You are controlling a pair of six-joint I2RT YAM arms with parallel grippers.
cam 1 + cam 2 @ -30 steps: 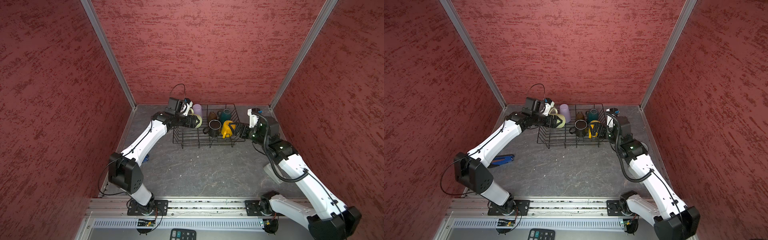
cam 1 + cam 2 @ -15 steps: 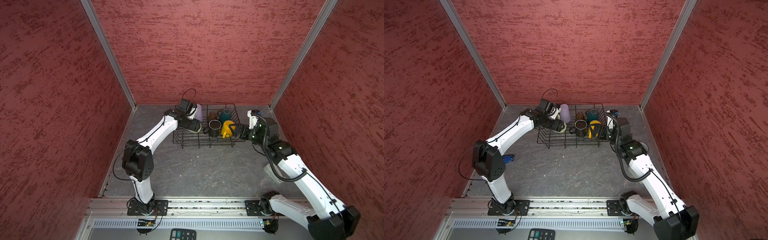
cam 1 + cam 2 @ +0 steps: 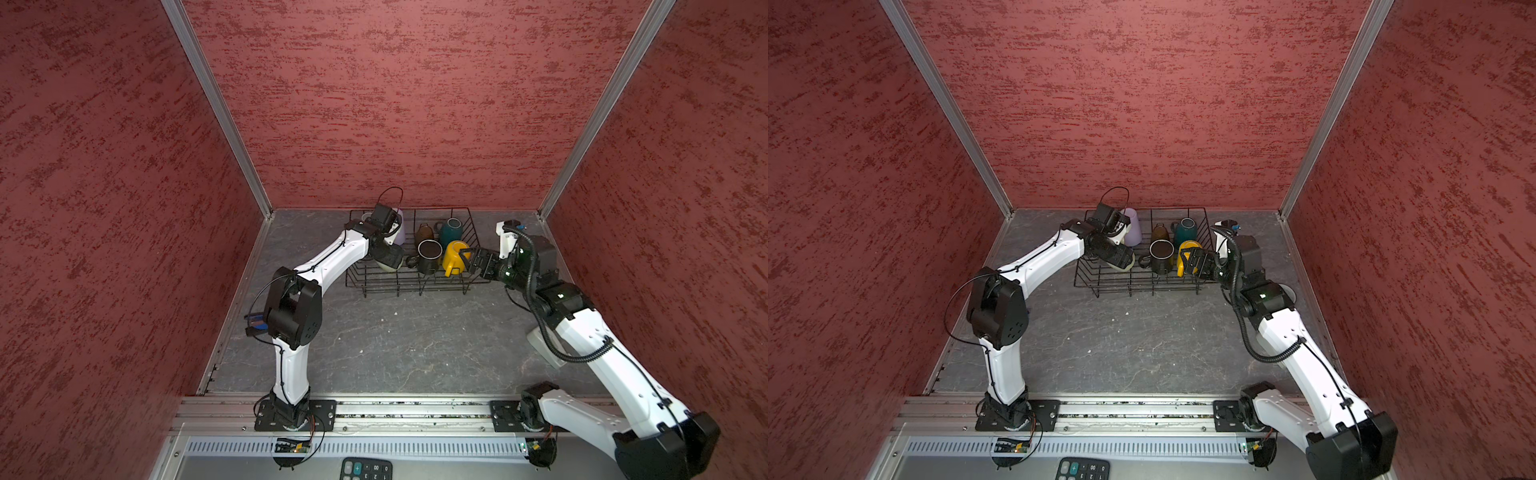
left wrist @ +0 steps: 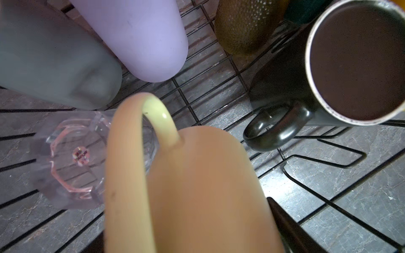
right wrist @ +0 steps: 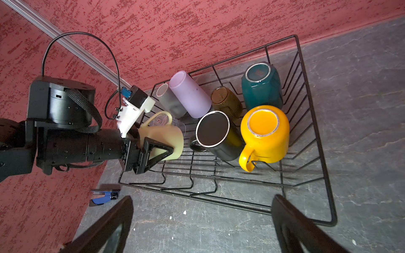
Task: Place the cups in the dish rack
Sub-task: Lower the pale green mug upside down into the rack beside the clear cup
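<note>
Right now we see the left end effector [image 5: 161, 144] clamped on the pale-green mug [image 5: 173, 133], with one finger [image 5: 157, 151] pressed against its side, inside the dish rack [image 3: 415, 283]. The mug is only tilted a little, and we cannot tell whether it touches the wires. Its handle points toward the clear glass [image 4: 72, 157], which lies just beside this end effector. Past the glass are the grey mug [image 5: 172, 104] and the lilac tumbler [image 5: 190, 96]. Just ahead of the fingertips stands the black mug [image 5: 217, 135].

The right end effector [image 5: 201, 230] hangs at the rack's side above the surface [image 5: 361, 109], fingers spread wide and holding nothing. The yellow mug [image 5: 265, 135], base up, is the nearest cup ahead of it. The brown mug [image 5: 226, 100] and the teal mug [image 5: 260, 87] are farther off.
</note>
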